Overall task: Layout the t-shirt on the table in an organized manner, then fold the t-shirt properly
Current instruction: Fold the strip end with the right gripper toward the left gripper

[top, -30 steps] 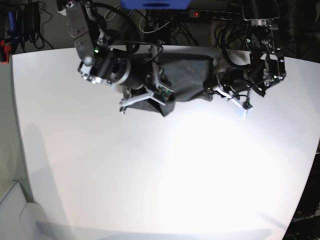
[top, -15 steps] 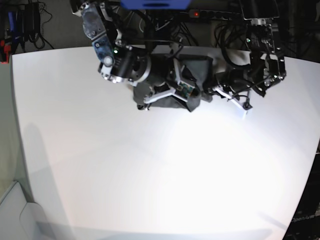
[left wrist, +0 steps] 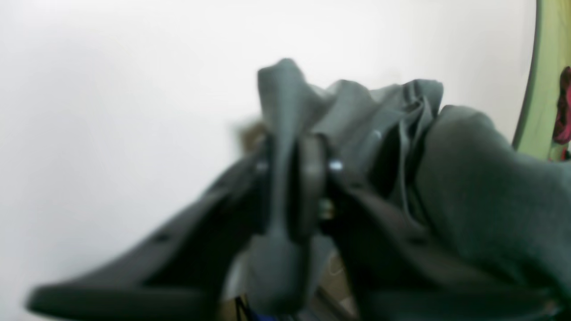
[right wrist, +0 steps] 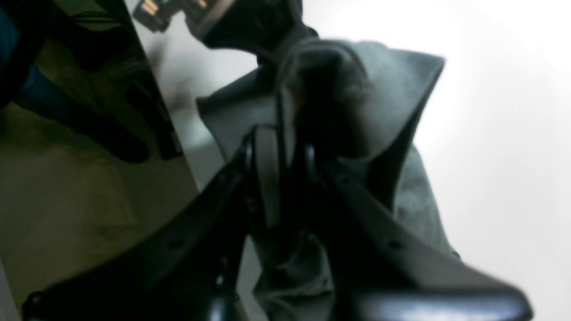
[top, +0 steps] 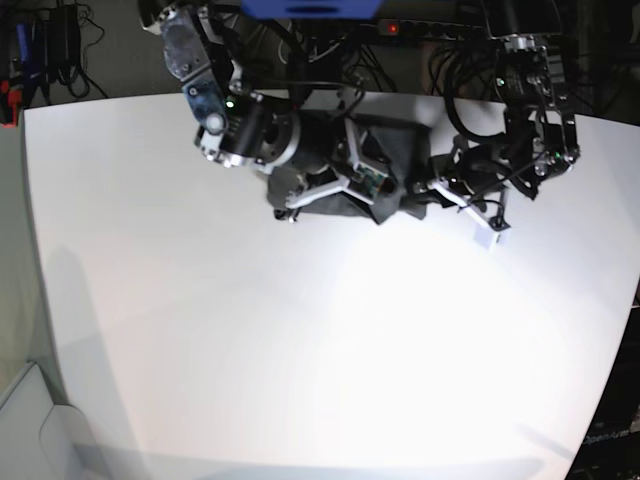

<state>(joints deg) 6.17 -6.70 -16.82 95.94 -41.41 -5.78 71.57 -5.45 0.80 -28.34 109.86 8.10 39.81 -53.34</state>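
Note:
The dark grey t-shirt (top: 400,150) lies bunched at the far edge of the white table (top: 300,330), between my two arms. In the right wrist view my right gripper (right wrist: 285,165) is shut on a thick fold of the t-shirt (right wrist: 383,89). The right arm (top: 245,130) reaches in from the left of the base view. In the left wrist view a thin upright fold of the t-shirt (left wrist: 285,98) stands pinched between the pads of my left gripper (left wrist: 287,178), with more cloth heaped to its right. The left arm (top: 535,150) comes in from the right.
Cables and a power strip (top: 400,28) run behind the table's far edge, close to the shirt. The table's edge (right wrist: 178,147) shows just left of my right gripper, with floor below. White tabletop stretches toward the front of the base view.
My right arm carried its end of the shirt inward, bunching the cloth toward the left arm, then stopped. The left arm's wrist has shifted slightly toward the front.

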